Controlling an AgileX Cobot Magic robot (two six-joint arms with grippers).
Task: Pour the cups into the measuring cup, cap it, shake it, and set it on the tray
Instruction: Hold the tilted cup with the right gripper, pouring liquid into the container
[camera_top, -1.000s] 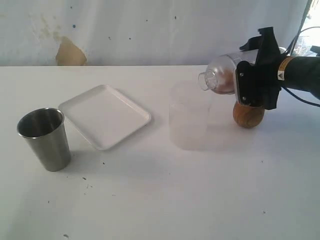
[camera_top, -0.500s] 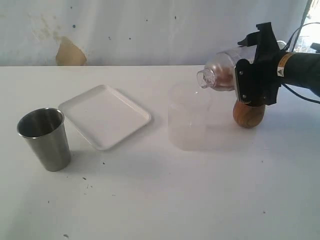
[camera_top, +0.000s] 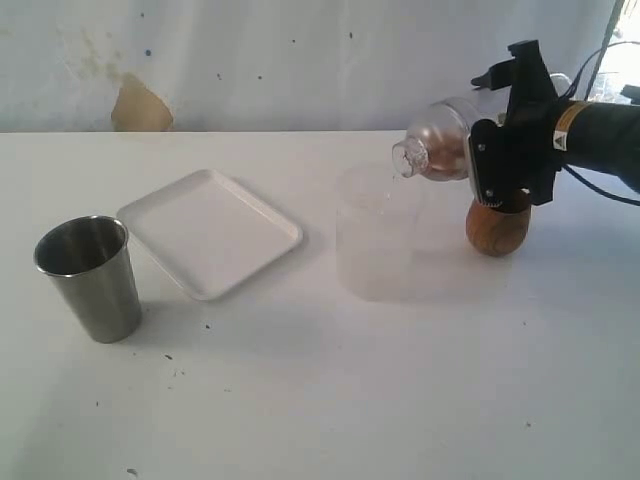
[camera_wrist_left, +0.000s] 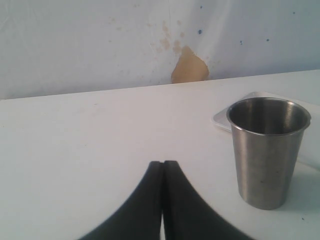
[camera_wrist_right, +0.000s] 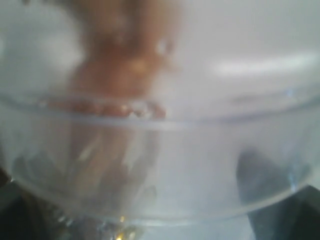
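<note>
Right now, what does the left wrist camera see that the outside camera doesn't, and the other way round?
Only the left wrist view shows the left fingers, pressed shut on nothing. Only the exterior view shows the right fingers gripping the clear bottle by the clear measuring cup, plus the wooden cup. Both show the steel tumbler, the white tray and the brown wall stain.

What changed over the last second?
The right gripper, shut on the bottle, rose a little and eased left toward the measuring cup. Nothing was grasped or released. The measuring cup, wooden cup, steel tumbler and tray stayed put.
</note>
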